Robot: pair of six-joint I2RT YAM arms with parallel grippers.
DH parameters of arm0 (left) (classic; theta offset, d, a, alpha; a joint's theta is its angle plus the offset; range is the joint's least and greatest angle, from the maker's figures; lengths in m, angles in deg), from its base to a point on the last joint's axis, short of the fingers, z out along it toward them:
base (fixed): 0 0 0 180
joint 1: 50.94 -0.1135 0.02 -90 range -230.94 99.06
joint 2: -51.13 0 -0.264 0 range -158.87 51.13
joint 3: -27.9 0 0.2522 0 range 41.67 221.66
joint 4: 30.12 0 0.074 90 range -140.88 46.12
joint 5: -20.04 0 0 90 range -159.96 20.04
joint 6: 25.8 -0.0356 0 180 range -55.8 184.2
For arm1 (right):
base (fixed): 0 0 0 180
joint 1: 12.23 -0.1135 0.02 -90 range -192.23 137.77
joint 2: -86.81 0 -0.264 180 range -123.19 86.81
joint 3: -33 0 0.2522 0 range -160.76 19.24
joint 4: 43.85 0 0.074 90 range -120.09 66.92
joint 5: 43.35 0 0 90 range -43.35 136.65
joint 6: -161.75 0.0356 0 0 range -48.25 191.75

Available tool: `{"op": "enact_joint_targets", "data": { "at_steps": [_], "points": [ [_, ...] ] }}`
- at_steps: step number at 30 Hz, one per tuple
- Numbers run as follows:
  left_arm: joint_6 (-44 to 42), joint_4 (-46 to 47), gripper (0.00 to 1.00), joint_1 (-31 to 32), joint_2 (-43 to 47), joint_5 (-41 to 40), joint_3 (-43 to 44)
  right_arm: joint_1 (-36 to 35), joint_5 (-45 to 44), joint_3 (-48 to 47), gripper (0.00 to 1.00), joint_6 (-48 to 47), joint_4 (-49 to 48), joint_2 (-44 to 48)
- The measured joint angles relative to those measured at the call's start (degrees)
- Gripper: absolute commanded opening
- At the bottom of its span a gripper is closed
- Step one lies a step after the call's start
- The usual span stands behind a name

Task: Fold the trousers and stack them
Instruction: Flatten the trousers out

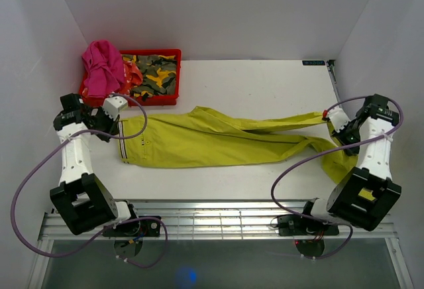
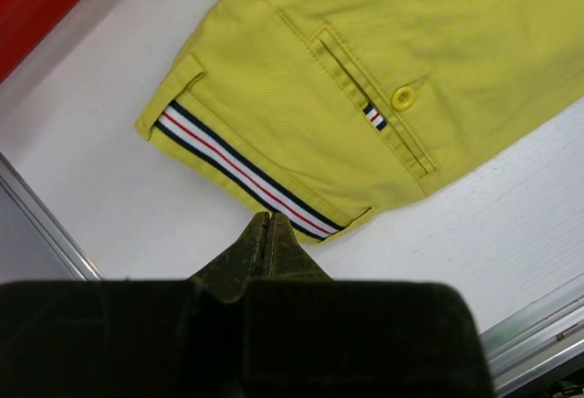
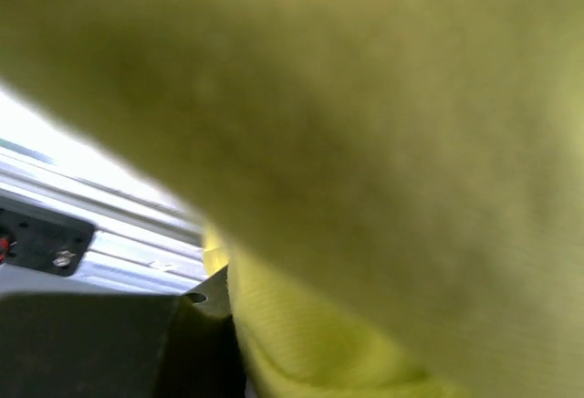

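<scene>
The lime yellow-green trousers (image 1: 212,140) lie stretched across the table, with the waist at the left and the legs running right. The waistband (image 2: 246,165) has a striped lining and sits beside a buttoned back pocket (image 2: 401,99). My left gripper (image 2: 265,223) is shut and empty, with its tips raised above the table by the waistband edge; it also shows in the top view (image 1: 116,113). My right gripper (image 1: 333,118) holds the end of the upper leg, raised off the table. Yellow cloth (image 3: 383,142) fills the right wrist view, and only one dark finger (image 3: 205,293) shows. The other leg end (image 1: 339,163) droops by the right arm.
A red bin (image 1: 169,97) at the back left holds camouflage cloth (image 1: 156,77) and a pink garment (image 1: 101,67) hanging over its rim. A metal rail (image 1: 218,219) runs along the near table edge. White walls enclose the table.
</scene>
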Motion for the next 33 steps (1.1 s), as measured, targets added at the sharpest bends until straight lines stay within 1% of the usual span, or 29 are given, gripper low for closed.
{"op": "enact_joint_targets", "data": {
  "at_steps": [1, 2, 3, 6, 7, 9, 10, 14, 18, 19, 20, 22, 23, 28, 29, 30, 31, 33],
  "points": [
    [0.0, -0.3, 0.01, -0.2, 0.1, 0.7, 0.0, 0.5, 0.3, -2.1, 0.08, 0.0, 0.4, -0.9],
    [-0.1, -0.6, 0.04, -0.2, 0.2, 1.0, 0.0, 0.8, 0.7, -3.6, 0.08, 0.0, 0.5, -1.7],
    [-0.6, -1.1, 0.11, -0.2, 0.2, 1.4, -0.2, 1.1, 1.2, -5.4, 0.08, 0.0, 0.6, -2.7],
    [-3.2, -2.8, 0.23, -0.2, 0.2, 2.1, -2.2, 1.1, 2.6, -9.5, 0.08, 0.3, 1.0, -6.5],
    [-4.2, -3.4, 0.31, -0.1, 0.3, 2.1, -3.4, 1.0, 3.0, -10.5, 0.08, 0.4, 1.2, -8.1],
    [-5.8, -4.3, 0.37, 0.4, 0.3, 1.8, -5.9, 0.6, 3.5, -12.1, 0.08, 1.0, 1.4, -11.6],
    [-6.5, -4.7, 0.43, 0.8, 0.5, 1.6, -7.5, 0.2, 3.8, -13.0, 0.08, 1.4, 1.5, -13.6],
    [-7.1, -4.8, 0.45, 3.9, 1.6, 0.9, -12.1, -1.1, 4.5, -17.2, 0.08, 3.4, 1.8, -21.8],
    [-3.4, -2.5, 0.46, 6.9, 2.0, 0.5, -12.3, -1.9, 5.1, -23.6, 0.08, 4.9, 3.0, -27.4],
    [-2.5, -2.4, 0.47, 7.0, 1.5, 0.7, -11.7, -1.9, 5.2, -24.8, 0.08, 5.0, 3.1, -27.7],
    [-1.6, -2.5, 0.50, 7.0, 0.6, 0.9, -10.6, -2.0, 5.4, -25.8, 0.08, 5.2, 3.2, -27.7],
    [-0.7, -2.0, 0.50, 7.0, -1.3, 1.4, -8.8, -2.0, 5.8, -27.7, 0.08, 5.2, 3.8, -27.6],
    [-0.3, -1.6, 0.53, 7.1, -1.9, 1.4, -8.4, -2.0, 6.0, -28.2, 0.08, 5.2, 3.7, -27.5],
    [2.5, -1.1, 0.54, 8.1, -4.9, 1.4, -7.7, -2.1, 6.3, -28.3, 0.08, 5.1, 4.2, -27.2],
    [3.2, -1.3, 0.55, 8.2, -5.6, 1.7, -7.0, -2.1, 6.3, -28.1, 0.09, 5.0, 4.2, -27.1],
    [3.5, -1.8, 0.55, 8.2, -6.4, 2.3, -6.0, -2.1, 6.2, -27.6, 0.15, 4.9, 4.1, -26.8],
    [3.4, -2.0, 0.55, 8.3, -6.9, 2.6, -5.3, -2.1, 6.0, -26.6, 0.19, 4.7, 3.8, -26.4],
    [2.4, -2.0, 0.55, 8.8, -6.7, 2.6, -5.2, -2.1, 4.8, -22.8, 0.22, 4.4, 2.7, -24.7]
  ]
}}
